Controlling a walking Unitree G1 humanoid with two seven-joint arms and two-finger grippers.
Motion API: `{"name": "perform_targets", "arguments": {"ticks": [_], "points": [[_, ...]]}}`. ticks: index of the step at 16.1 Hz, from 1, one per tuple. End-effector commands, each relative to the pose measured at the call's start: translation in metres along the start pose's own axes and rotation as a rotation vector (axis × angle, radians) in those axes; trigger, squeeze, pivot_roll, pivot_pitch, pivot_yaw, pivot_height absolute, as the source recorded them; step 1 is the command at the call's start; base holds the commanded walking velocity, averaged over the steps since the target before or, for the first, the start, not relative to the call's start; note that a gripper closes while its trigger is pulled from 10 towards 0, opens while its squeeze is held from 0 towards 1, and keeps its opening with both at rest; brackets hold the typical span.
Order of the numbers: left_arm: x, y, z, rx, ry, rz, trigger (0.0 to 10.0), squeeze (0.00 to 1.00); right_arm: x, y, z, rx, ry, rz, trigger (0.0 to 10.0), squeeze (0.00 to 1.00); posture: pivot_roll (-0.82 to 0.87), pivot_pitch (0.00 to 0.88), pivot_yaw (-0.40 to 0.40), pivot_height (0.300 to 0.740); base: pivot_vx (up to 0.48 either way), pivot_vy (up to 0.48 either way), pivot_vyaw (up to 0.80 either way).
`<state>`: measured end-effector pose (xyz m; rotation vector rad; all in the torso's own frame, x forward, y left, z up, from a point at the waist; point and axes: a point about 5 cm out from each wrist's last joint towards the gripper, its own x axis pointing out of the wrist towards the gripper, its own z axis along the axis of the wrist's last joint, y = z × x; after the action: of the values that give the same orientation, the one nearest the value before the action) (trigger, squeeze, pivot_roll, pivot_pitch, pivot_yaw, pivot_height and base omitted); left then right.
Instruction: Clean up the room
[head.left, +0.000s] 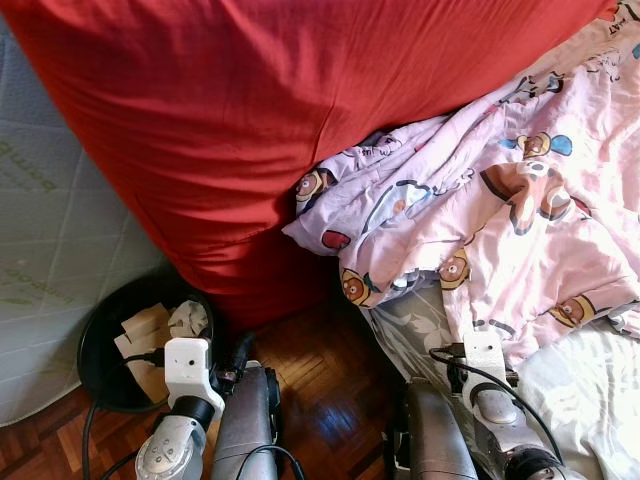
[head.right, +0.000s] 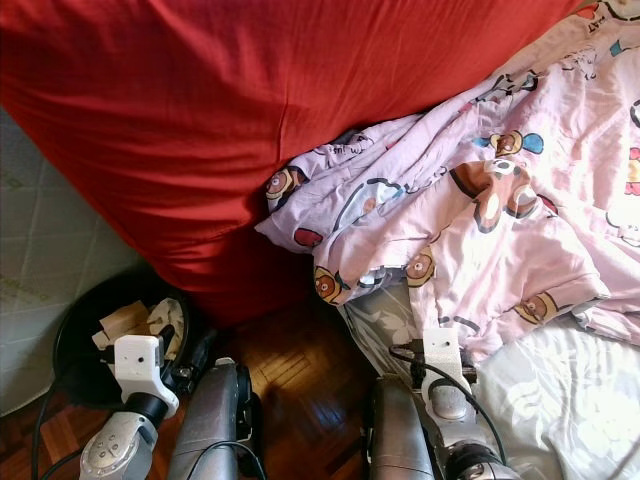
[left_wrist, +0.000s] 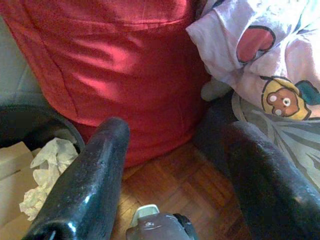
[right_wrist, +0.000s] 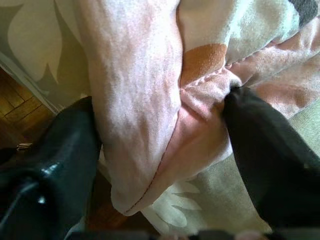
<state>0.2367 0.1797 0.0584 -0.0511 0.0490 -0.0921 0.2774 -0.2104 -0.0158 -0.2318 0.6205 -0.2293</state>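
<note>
pink sheet (head.left: 500, 215): crumpled in a heap on the right, draped over the bed (head.left: 590, 390) edge, its near-left corner hanging down towards the wooden floor (head.left: 320, 370). Cartoon bear print. Taken as the item to be tidied; that is a judgement from the task line.
red cover (head.left: 260, 110): large soft mass across the far side and left, touching the sheet along its right edge.
handling: thin cotton-like cloth, judged light, limp and non-fragile. No stiffness is expected; it is likely to sag and trail once lifted. Slip risk is judged low on a bunched fold, higher on a single layer.
hold point: the stitched hem fold at the hanging corner is judged best, since several layers are gathered there.
right gripper (right_wrist: 165, 150): placed at the near edge of the sheet by the bed side. Fingers (right_wrist: 50, 165) are spread wide, one each side of a hanging fold with a seam; cloth sits between them but is not pinched yet.
left gripper (left_wrist: 172, 170): held low over the floor, pointed at the red cover. Fingers are wide apart, nothing held.
bin (head.left: 100, 350): black, near left on the floor beside the mattress (head.left: 50, 230), with crumpled paper (left_wrist: 47, 165) and cardboard inside.
risk: a trailing end may be snagged on the bed edge or dragged over the floor.
</note>
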Motion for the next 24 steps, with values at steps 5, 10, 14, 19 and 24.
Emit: {"name": "perform_targets", "arguments": {"ticks": [5, 10, 14, 19, 24], "points": [[-0.005, 0.002, -0.008, -0.007, 0.040, 0.012, 10.0, 0.00, -0.005, 0.002, -0.020, -0.002, 0.075, -0.001, 0.0, 0.00, 0.10, 0.343, 0.048, 0.612, 0.000, 0.000, 0.00], [-0.005, 0.002, -0.009, -0.010, 0.045, 0.012, 10.0, 0.00, -0.006, -0.001, -0.028, 0.010, 0.115, -0.031, 0.0, 0.00, 0.10, 0.338, 0.048, 0.612, 0.000, 0.000, 0.00], [-0.004, 0.002, -0.009, -0.010, 0.045, 0.012, 10.0, 0.00, -0.008, 0.000, -0.034, 0.031, 0.136, -0.032, 0.0, 0.00, 0.10, 0.332, 0.049, 0.612, 0.000, 0.000, 0.00], [-0.001, 0.002, -0.010, -0.009, 0.045, 0.013, 10.0, 0.00, -0.008, 0.003, -0.031, 0.094, 0.115, -0.023, 0.0, 0.00, 0.10, 0.320, 0.049, 0.612, 0.000, 0.000, 0.00], [0.006, 0.004, -0.015, -0.005, 0.060, 0.019, 10.0, 0.00, -0.009, 0.009, -0.022, 0.245, 0.026, -0.012, 0.0, 0.00, 0.10, 0.283, 0.052, 0.612, 0.000, 0.000, 0.00]]}}
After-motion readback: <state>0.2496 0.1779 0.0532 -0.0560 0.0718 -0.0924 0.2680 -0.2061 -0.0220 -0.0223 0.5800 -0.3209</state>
